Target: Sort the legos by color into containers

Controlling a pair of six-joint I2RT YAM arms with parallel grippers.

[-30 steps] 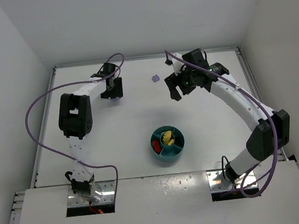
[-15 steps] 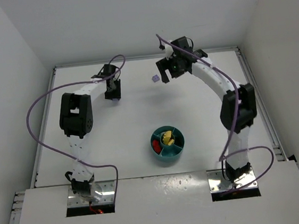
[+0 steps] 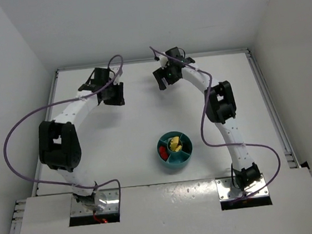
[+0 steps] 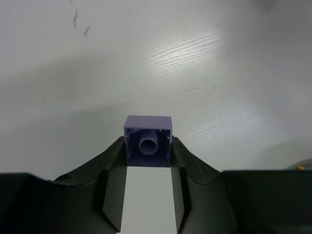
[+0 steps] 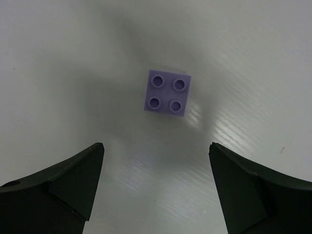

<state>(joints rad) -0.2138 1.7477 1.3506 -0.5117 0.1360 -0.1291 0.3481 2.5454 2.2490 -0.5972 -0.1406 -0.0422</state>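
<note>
Left gripper: clamped on a lilac brick, hollow underside facing the wrist camera, at the far left of the white table. The brick is clear of the table.

Right gripper: fingers wide apart, nothing between them. It is poised over a second lilac brick, which lies studs-up at far centre.

Teal dish: mid-table, well apart from both grippers. Red pieces in a left wedge, yellow pieces in the centre well.

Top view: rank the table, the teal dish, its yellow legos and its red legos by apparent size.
1. table
2. teal dish
3. yellow legos and red legos: look alike, too small to rank.
</note>
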